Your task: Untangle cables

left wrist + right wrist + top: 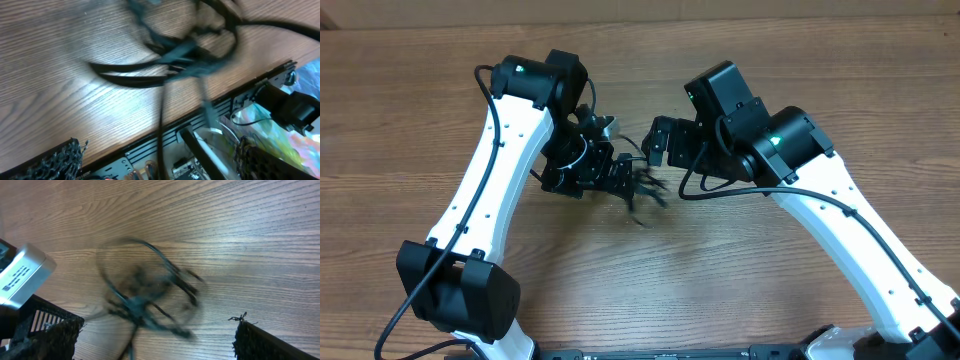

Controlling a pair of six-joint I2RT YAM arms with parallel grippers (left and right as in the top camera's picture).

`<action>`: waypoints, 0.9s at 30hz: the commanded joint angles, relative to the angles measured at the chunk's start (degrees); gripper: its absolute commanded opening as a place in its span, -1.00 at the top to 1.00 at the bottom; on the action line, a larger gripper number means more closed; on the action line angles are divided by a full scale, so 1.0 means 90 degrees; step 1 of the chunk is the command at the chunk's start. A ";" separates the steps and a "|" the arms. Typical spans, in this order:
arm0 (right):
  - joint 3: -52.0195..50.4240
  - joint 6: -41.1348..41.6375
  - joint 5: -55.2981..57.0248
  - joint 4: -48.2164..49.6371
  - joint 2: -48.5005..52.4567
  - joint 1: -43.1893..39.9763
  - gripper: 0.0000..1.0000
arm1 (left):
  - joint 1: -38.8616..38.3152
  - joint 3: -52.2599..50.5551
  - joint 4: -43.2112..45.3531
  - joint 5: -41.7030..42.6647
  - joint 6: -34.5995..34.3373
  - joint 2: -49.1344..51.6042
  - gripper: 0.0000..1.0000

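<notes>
**Entry: cable tangle, mid-table. Status: not done.**

1. Near edge: bases of two white-and-black jointed robot arms. The left arm (pixel 480 190) and right arm (pixel 865 240) both reach away over the brown wood-grain table (pixel 740 300) twd its middle.
2. Mid-table, left: left hand (pixel 159 147). Fingers spread wide, nothing pinched. One thin cord runs down btwn them w/o touching either finger, as far as the left wrist view shows.
3. Mid-table, right: right hand (pixel 160 322). Also spread wide, gripping nothing. The clump shows beyond its fingertips in the right wrist view.
4. Btwn the two hands, a little nearer than them: thin black flexible cables (pixel 642 195). One clump, w/ loops and ends sticking out on all sides. Blurred in every view, so can't tell if it lies flat on the table or hangs off sth. Plug ends not readable.
5. Far side: more of the same table, out to its far edge.

**Progress (judgement):** little or nothing done. The cords cross in one knot at the centre, and no single cord is laid out apart from the rest. Left to do: take one loop per hand, draw the knot open, free each cord in turn, and lay them out separately.
</notes>
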 commanded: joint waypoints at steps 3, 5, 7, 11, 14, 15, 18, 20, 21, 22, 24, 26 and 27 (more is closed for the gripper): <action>-0.0010 -0.0051 0.0053 -0.0046 0.0209 -0.0012 -1.00 | -0.0007 -0.0012 -0.0010 -0.1933 -0.1707 -0.0007 -1.00; -0.0010 -0.0051 0.0017 -0.0061 0.0277 -0.0012 -1.00 | -0.0007 -0.0012 -0.0049 -0.2572 -0.2331 -0.0007 -1.00; -0.0010 -0.0051 -0.0061 -0.0068 0.0338 -0.0012 -1.00 | -0.0007 -0.0012 -0.0036 -0.2567 -0.2465 -0.0007 -0.99; -0.0010 -0.0051 -0.0063 -0.0083 0.0379 -0.0012 -1.00 | -0.0005 -0.0012 0.0153 -0.1146 -0.1156 -0.0007 -0.99; -0.0010 -0.0053 -0.0172 -0.0097 0.0379 -0.0012 -1.00 | -0.0007 -0.0015 0.0257 -0.2021 -0.1846 -0.0007 -0.99; -0.0010 -0.0053 -0.0274 -0.0114 0.0379 -0.0012 -1.00 | -0.0007 -0.0015 0.0245 -0.2548 -0.2334 -0.0007 -0.99; -0.0010 -0.0284 -0.0833 -0.0175 0.0379 -0.0012 -1.00 | -0.0007 -0.0019 0.0153 -0.3269 -0.3118 -0.0007 -0.99; -0.0010 -0.0498 -0.1112 -0.0194 0.0379 -0.0010 -1.00 | -0.0005 -0.0019 0.0194 -0.3033 -0.2999 -0.0007 -0.99; -0.0010 -0.0512 -0.1134 -0.0209 0.0379 -0.0002 -1.00 | -0.0005 -0.0019 0.0250 -0.2929 -0.2914 -0.0007 -1.00; -0.0010 -0.0510 -0.1134 -0.0233 0.0379 0.0002 -1.00 | -0.0007 -0.0019 0.0294 -0.2812 -0.2849 -0.0007 -0.99; -0.0010 -0.0508 -0.1139 -0.0294 0.0379 0.0002 -1.00 | -0.0005 -0.0019 0.0376 -0.2516 -0.2693 -0.0007 -0.99; -0.0010 -0.0510 -0.1137 -0.0369 0.0379 0.0002 -1.00 | -0.0005 -0.0019 0.0401 -0.2477 -0.2681 -0.0007 -0.99; -0.0010 -0.0510 -0.1134 -0.0391 0.0379 0.0002 -1.00 | -0.0005 -0.0019 0.0403 -0.2487 -0.2664 -0.0007 -0.99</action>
